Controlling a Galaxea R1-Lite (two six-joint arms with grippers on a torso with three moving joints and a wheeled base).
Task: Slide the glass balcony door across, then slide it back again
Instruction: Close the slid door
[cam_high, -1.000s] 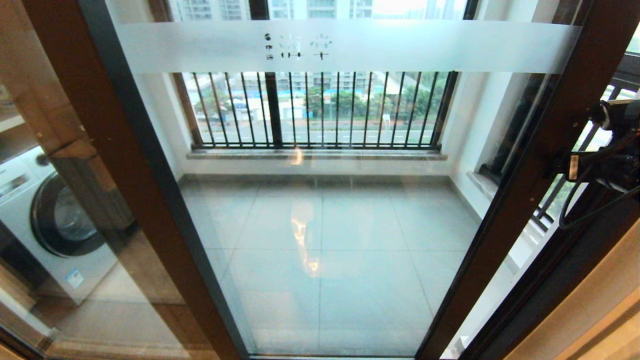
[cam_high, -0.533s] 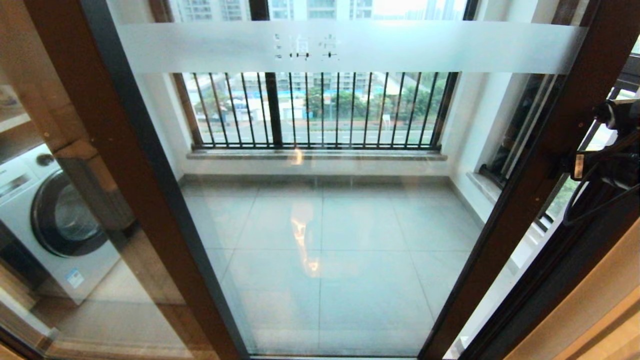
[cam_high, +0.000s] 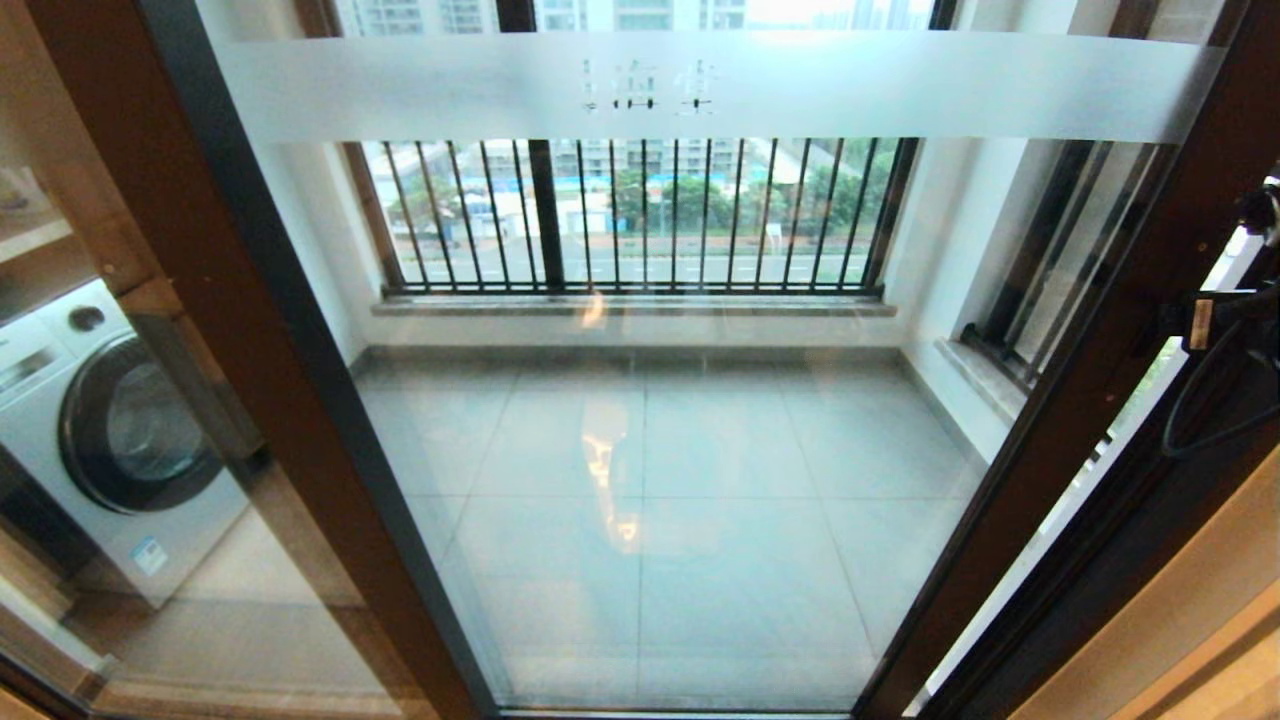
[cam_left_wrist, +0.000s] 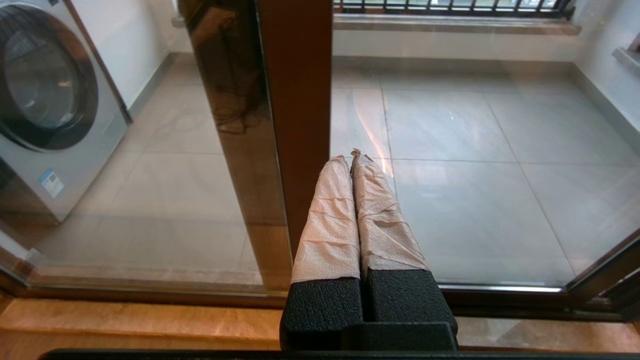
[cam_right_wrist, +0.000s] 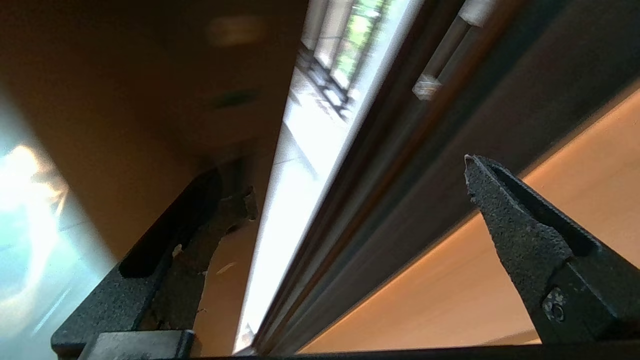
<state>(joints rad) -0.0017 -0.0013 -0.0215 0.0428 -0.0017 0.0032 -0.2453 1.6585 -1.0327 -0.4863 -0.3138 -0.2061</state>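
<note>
A: Nearest first. What's the left gripper (cam_left_wrist: 352, 152) doing?

B: Hanging parked low in front of the door track, wrapped fingers (cam_left_wrist: 330, 220) pressed together, gripping nothing. A brown stile (cam_left_wrist: 295, 100) is standing just past its tips.

A: Right gripper (cam_right_wrist: 360, 175)?

B: Sitting at 3 o'clock in the head view, only its wrist and cable showing there. In the right wrist view its fingers (cam_right_wrist: 505, 210) are spread wide. One is lying against the brown face of the door's stile, the other is hanging free on the jamb side. Nothing is clamped between them.

A: And the glass balcony door (cam_high: 640, 450)?

B: Filling the middle of the head view, its frosted band (cam_high: 700, 85) running across at 12 o'clock. Its right stile (cam_high: 1090, 380) is slanting from 2 down to 5 o'clock. A bright sliver of gap (cam_right_wrist: 295, 165) is showing between that stile and the dark jamb (cam_right_wrist: 450, 150).

A: Further back?

B: A washing machine (cam_high: 110, 440) is standing at 9 o'clock behind the neighbouring glass. Grey floor tiles (cam_high: 650, 520) are stretching out beyond the door. The barred railing (cam_high: 640, 215) is standing furthest off, at 12 o'clock.
</note>
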